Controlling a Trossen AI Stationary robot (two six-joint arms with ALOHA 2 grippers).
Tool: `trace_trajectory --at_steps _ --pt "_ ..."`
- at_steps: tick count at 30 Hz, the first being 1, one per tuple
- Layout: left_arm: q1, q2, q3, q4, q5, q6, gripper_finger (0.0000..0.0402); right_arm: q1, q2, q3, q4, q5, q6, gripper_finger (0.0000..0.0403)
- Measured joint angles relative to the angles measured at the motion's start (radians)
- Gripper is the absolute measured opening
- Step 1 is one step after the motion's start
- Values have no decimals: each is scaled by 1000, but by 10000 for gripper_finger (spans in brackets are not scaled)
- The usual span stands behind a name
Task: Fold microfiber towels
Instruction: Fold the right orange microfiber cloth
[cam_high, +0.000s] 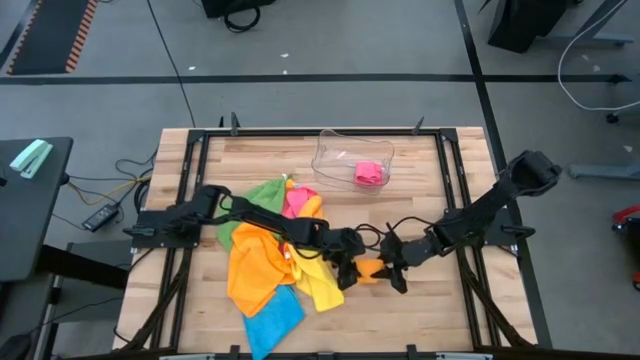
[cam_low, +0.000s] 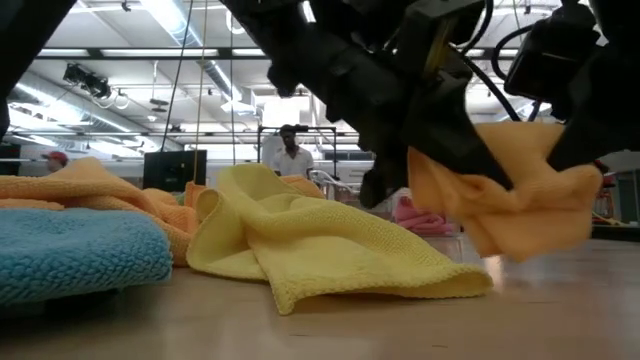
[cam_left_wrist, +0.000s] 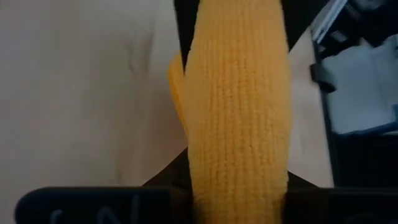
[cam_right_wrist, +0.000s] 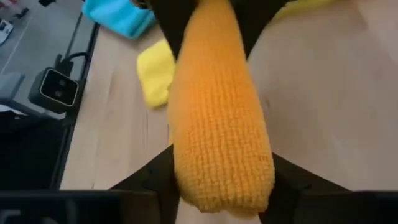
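Orange towel (cam_low: 515, 205): bunched and lifted just off the table (cam_high: 440, 230), stretched between both grippers near the front middle of the tabletop.
Left gripper (cam_high: 347, 270): closed on one end of the orange towel (the cloth fills its wrist view between the fingers).
Right gripper (cam_high: 392, 268): clamped on the other end of the same orange towel, facing the left gripper.
Yellow towel (cam_low: 320, 245): crumpled flat on the wood, just beside the held cloth.
Blue towel (cam_low: 75, 255): at the front edge, touching the pile.
Pile: a second orange towel (cam_high: 255, 265), green towel (cam_high: 262, 195) and pink towel (cam_high: 300, 203) overlap under the left arm.
Clear tray (cam_high: 352, 157): at the back, holding a folded pink towel (cam_high: 369, 173).
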Motion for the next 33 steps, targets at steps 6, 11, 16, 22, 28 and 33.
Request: trace_trajectory --at_steps 6,11,16,22,28,33 --pt "-13 30 0 70 39 -87 78 0 3 0 1 -43 75 153" --pt "-13 47 0 68 38 -104 101 -8 8 0 -19 -38 93 169" --pt "3 38 0 40 39 40 151 -25 9 0 -37 -33 90 177" --pt "31 -2 1 -26 19 143 208 -47 9 0 -76 -28 93 177" --pt "49 -14 1 -83 11 212 253 -55 9 0 -93 -12 93 177" --pt "76 -77 -1 -163 -50 285 274 -68 9 0 -108 -11 86 177"
